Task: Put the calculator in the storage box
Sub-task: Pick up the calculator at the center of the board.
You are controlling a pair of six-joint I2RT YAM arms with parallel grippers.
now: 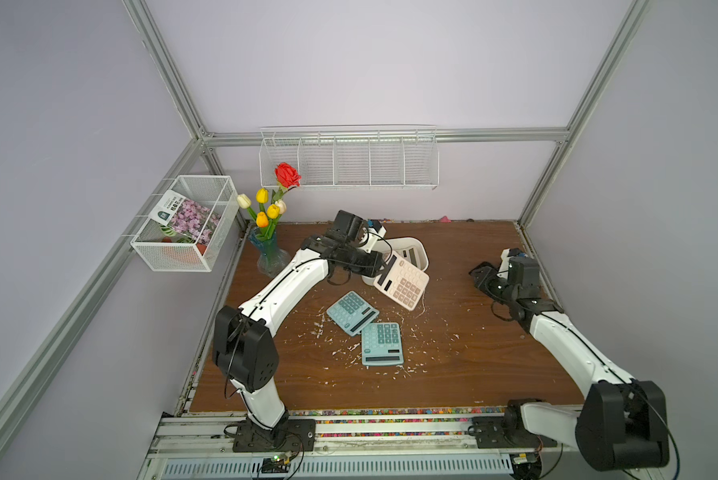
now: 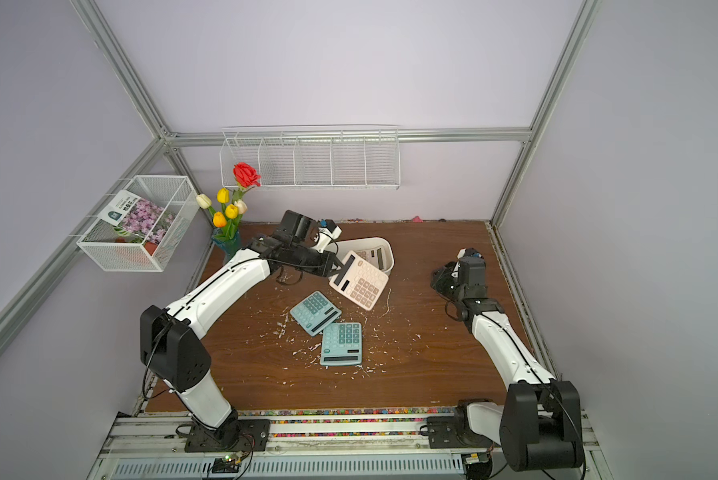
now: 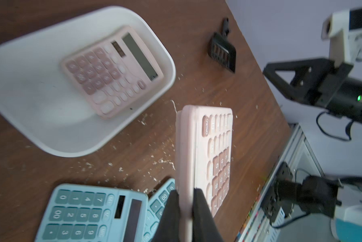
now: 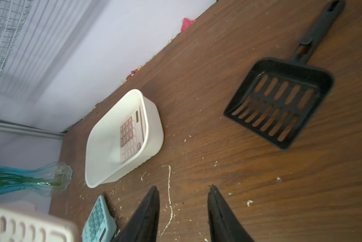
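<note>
As the table point(image 1: 494, 357) carries everything, the box point(image 1: 422, 248) standing on it is taken as the reference for all positions.

1. Box: upright and set on the table. One pink unit, the stowed calculator point(image 3: 111, 71), is seen face up inside it, close against one long wall.
2. Held calculator point(image 1: 403, 282): a second pink unit is raised clear of the table. In both top views its display end overlaps the box's near rim, and the rest hangs out toward the blue calculators.
3. Blue calculators point(image 1: 352, 311): two lie face up on the table near the box, touching each other. Neither is gripped.
4. Scoop point(image 4: 280, 104): a black slotted scoop lies well apart from the box.
5. Left gripper point(image 3: 185, 191): clamped tight on one edge of the held calculator.
6. Right gripper point(image 4: 183, 187): jaws partly spread, nothing between them, parked well apart from the box, near the scoop.

Progress is judged as follows: one unit is stowed and one is in transit but not yet released. If all are meant, two are left. Room in the box is judged tight, so stacking is expected.
</note>
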